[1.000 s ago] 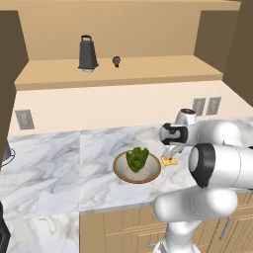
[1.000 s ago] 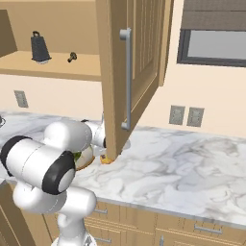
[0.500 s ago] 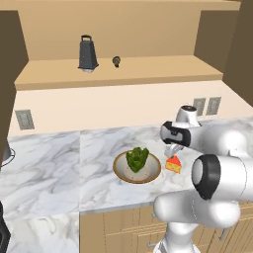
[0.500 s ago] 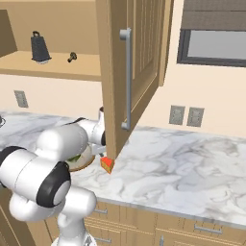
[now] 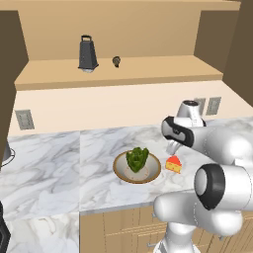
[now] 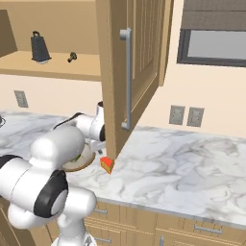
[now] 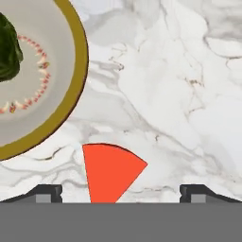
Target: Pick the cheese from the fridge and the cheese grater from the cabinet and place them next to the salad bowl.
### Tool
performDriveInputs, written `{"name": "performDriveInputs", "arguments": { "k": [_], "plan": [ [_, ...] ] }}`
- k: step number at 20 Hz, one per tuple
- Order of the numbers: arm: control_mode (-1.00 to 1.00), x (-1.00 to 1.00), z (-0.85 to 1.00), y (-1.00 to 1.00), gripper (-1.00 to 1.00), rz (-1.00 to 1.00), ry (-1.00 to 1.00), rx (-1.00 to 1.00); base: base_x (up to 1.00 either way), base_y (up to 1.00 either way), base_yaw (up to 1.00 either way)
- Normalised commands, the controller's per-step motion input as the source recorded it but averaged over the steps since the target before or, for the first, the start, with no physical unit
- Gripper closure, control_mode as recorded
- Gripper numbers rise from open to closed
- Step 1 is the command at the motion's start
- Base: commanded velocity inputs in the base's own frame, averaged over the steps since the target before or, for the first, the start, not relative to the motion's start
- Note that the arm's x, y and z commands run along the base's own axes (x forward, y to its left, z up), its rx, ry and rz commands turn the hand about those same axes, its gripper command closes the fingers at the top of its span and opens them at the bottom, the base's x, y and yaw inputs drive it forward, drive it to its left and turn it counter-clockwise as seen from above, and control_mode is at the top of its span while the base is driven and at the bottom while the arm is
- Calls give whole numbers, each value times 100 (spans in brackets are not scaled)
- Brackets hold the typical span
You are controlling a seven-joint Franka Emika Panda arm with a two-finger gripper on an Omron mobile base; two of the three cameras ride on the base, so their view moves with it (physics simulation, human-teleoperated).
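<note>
I see the cheese [image 5: 173,164] lying on the marble counter [image 5: 54,168], just beside the salad bowl [image 5: 120,170] on its right in the left base view, apart from the rim. From the right base view the cheese [image 6: 107,164] sits below the lower corner of the open cabinet door [image 6: 132,72], with the bowl [image 6: 81,162] partly behind the arm. In the hand view the red face of the cheese [image 7: 109,171] lies between the two finger tips, with counter showing on either side of it and neither tip touching it. The gripper [image 7: 120,191] has its jaws spread wide and I see nothing held in them. The bowl's tan rim [image 7: 79,80] curves through the upper left of that view, with the lettuce [image 7: 8,52] at the edge.

In the left base view the hand [image 5: 174,141] hangs over the counter above the cheese.

The cheese grater [image 5: 87,53] stands upright on the open shelf of the cabinet [image 5: 148,69], with a small dark round object [image 5: 116,61] near it to the right. I note the grater [image 6: 40,48] at the same spot in the right base view
</note>
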Motion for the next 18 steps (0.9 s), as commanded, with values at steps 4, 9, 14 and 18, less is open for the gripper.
{"name": "performDriveInputs", "arguments": {
  "k": [4,9,14,18],
  "plan": [
    [-100,-22,53,16,-100,9,-6,0,0,0,0],
    [-100,-22,51,23,-100,3,-12,0,0,0,0],
    [-100,-14,50,36,-100,0,-20,2,0,0,0],
    [-100,-17,52,30,-100,0,-22,8,0,0,0]
  ]
}}
